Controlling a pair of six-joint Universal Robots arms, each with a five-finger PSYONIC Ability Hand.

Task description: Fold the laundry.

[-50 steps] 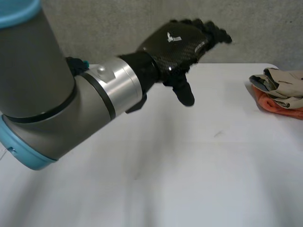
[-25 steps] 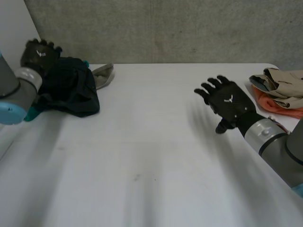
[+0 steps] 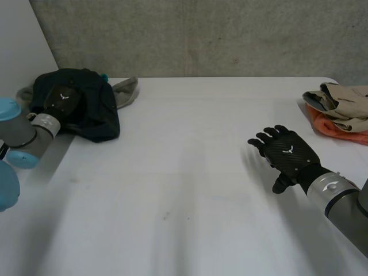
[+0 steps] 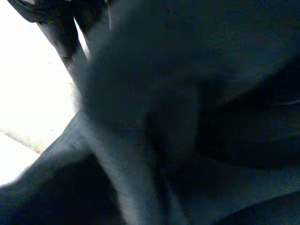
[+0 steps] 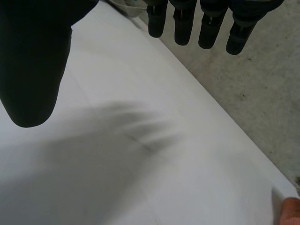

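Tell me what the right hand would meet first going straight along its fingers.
Probably nothing: the open right hand points across bare white table toward its far edge and the grey concrete wall behind, though depth is unclear.

Even, bright light covers the white table [image 3: 190, 172], which glares beside the dark cloth [image 4: 197, 117].

Blurred to shapeless folds in left wrist view: dark garment [image 4: 187, 117], no seams or edges legible. Half sunk into same garment in head view: left hand [image 3: 62, 98], grip on cloth not readable. Partly hidden behind it, grey cloth [image 3: 126, 89]; cut off at pic edge, beige-and-orange stack [image 3: 345, 109].
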